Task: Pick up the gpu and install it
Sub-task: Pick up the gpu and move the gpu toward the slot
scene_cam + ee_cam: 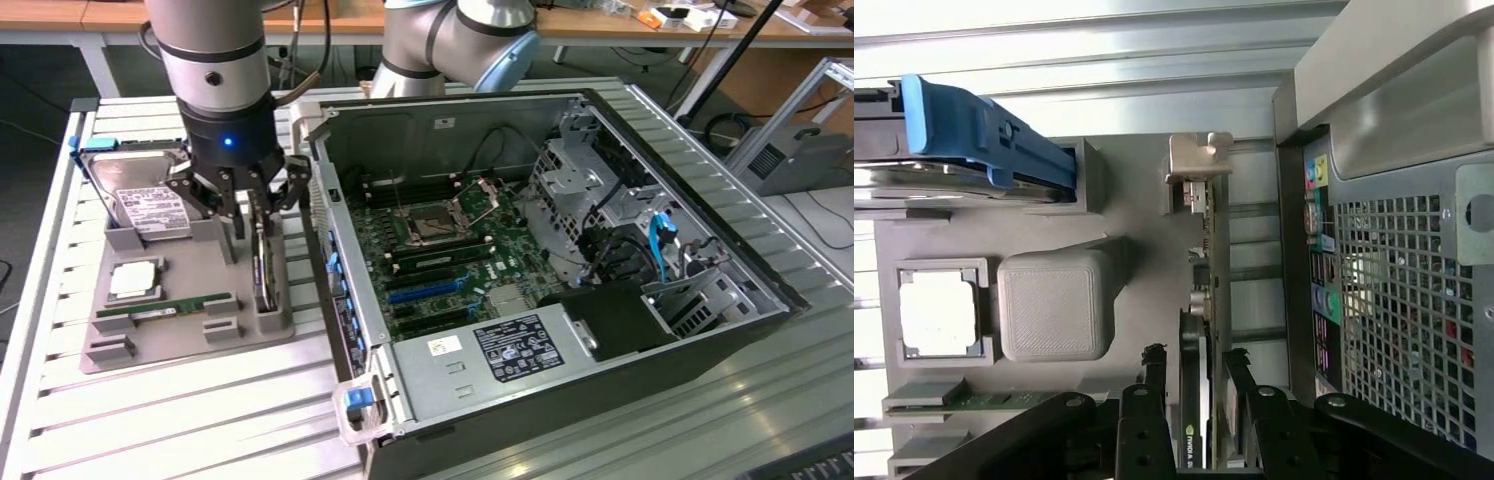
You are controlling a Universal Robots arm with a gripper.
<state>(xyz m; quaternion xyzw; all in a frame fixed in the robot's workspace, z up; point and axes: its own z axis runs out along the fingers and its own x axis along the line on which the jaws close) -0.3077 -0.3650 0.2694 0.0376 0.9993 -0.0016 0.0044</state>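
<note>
Nearest, low in the exterior view, one slatted table (pixel 174 430) carries one grey tray (pixel 174 345) at the exterior view's left. One open case (pixel 454 120) fills the centre and right.

Going back along the tray there is one memory stick (pixel 163 307), then one CPU (pixel 134 280), then one hard drive (pixel 147 205) towards the upper left.

One gpu (pixel 267 275) stands on edge in a slot along the tray's case-side edge. It is just beside the case wall but apart from it. On its other side, one raised grey block (pixel 1054 305) on the tray sits close by.

The card's long axis runs near to far, roughly parallel with the case wall. In the wrist view its silvery bracket (pixel 1199 165) is at the hard-drive end.

One gripper (pixel 254 225) hangs over the card in the upper left of the frame. Its jaws are spread, with one of the fingers (pixel 1152 400) on each side of the board, and they are not pinching it. The arm hides the card's far part in the exterior view.
</note>
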